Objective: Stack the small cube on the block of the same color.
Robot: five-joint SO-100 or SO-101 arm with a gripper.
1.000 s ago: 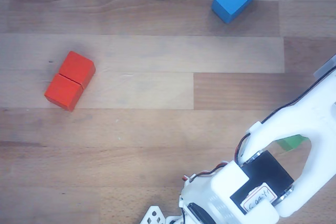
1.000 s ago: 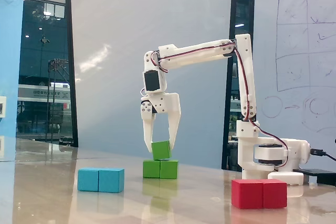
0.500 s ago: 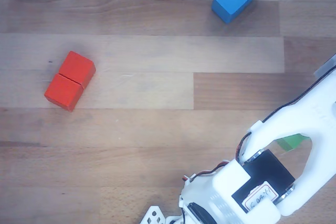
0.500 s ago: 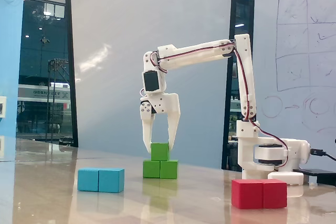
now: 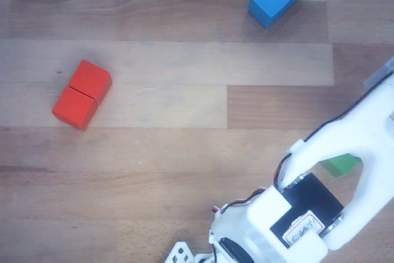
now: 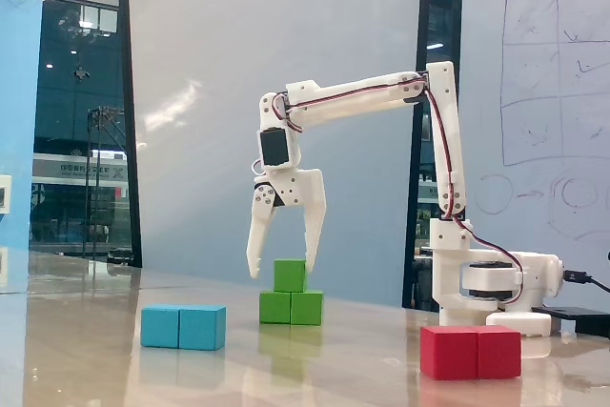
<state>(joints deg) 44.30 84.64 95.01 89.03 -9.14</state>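
Small cube (image 6: 290,274) on block (image 6: 292,308), below open hand (image 6: 283,269)

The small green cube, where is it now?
In the fixed view, the small green cube sits on the green block, between the open gripper's fingers.

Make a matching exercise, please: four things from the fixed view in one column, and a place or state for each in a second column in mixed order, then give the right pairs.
Things:
1. small cube
2. gripper
3. blue block
4. red block

Places or states:
A. at the right, nearest the arm's base
B. resting on top of the green block
C. open, one finger on each side of the cube
D. on the table, left of the green stack

Pairs: 1-B, 2-C, 3-D, 4-A
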